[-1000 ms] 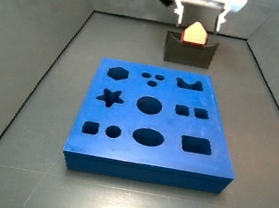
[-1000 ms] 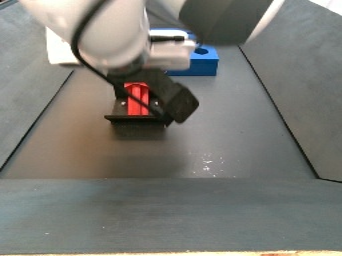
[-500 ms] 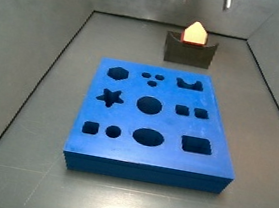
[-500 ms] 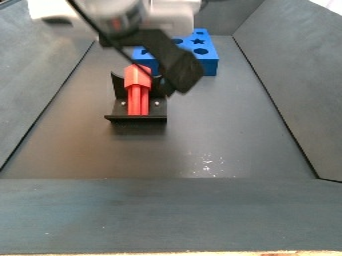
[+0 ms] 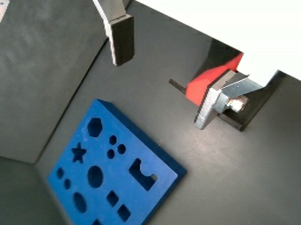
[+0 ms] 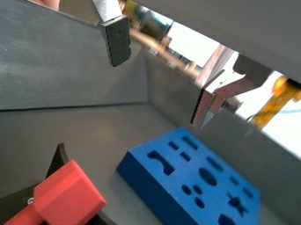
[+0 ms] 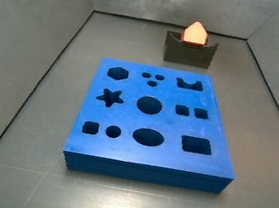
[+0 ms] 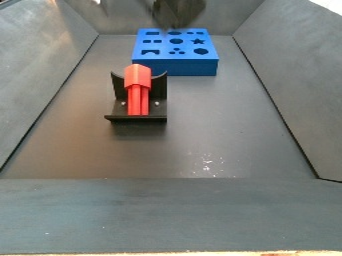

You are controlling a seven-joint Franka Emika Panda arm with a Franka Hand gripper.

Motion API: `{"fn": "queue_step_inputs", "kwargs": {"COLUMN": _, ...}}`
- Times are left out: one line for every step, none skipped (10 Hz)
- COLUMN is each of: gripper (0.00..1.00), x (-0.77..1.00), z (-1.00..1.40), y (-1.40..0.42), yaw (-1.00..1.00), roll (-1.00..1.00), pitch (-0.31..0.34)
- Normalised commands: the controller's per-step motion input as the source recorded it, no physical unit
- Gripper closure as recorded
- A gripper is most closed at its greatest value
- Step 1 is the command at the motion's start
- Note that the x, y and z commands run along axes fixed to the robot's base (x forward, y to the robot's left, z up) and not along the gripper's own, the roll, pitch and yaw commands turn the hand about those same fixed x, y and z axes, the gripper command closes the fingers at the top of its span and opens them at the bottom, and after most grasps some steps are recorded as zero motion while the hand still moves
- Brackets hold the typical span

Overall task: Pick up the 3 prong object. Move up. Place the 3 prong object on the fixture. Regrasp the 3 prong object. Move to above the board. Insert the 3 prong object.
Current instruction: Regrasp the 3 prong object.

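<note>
Red plastic 3 prong object [image 8: 139, 88]: seated in the notch of the fixture [image 8: 136, 112], lying along the cradle with one end raised; in a side view [image 7: 195, 31] it shows as a pale orange peak above the fixture's [image 7: 189, 51] top edge. In both wrist views [image 5: 214, 80] [image 6: 66, 194] the piece sits clear of the fingers, untouched.

Fixture: dark block on the grey floor, set apart from the board [image 7: 151, 121], beyond its far short edge.

Board: bright blue, flat on the floor [image 7: 35, 98], star, circle, square and oval cut-outs all unfilled; also seen at [image 8: 175, 50], [image 5: 107, 169], [image 6: 193, 180].

Gripper [image 5: 167, 74]: raised well above the fixture, out of both side views save a dark sliver at the upper edge. Jaws spread wide, nothing between the silver fingers [image 6: 116, 40].
</note>
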Motion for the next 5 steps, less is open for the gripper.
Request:
{"fn": "queue_step_inputs", "kwargs": {"gripper": 0.00, "x": -0.05, "z": 0.07, "y": -0.22, "yaw": 0.02, "roll": 1.00, "pitch": 0.037}}
{"fn": "queue_step_inputs", "kwargs": {"gripper": 0.00, "x": -0.03, "z": 0.05, "y": -0.05, "yaw": 0.02, "roll": 1.00, "pitch": 0.039}}
{"fn": "queue_step_inputs", "kwargs": {"gripper": 0.00, "x": -0.02, "z": 0.03, "y": -0.04, "yaw": 0.02, "roll": 1.00, "pitch": 0.038}}
{"fn": "queue_step_inputs", "kwargs": {"gripper": 0.00, "x": -0.03, "z": 0.02, "y": -0.04, "yaw": 0.02, "roll": 1.00, "pitch": 0.034}}
{"fn": "queue_step_inputs", "kwargs": {"gripper": 0.00, "x": -0.04, "z": 0.01, "y": -0.03, "yaw": 0.02, "roll": 1.00, "pitch": 0.028}}
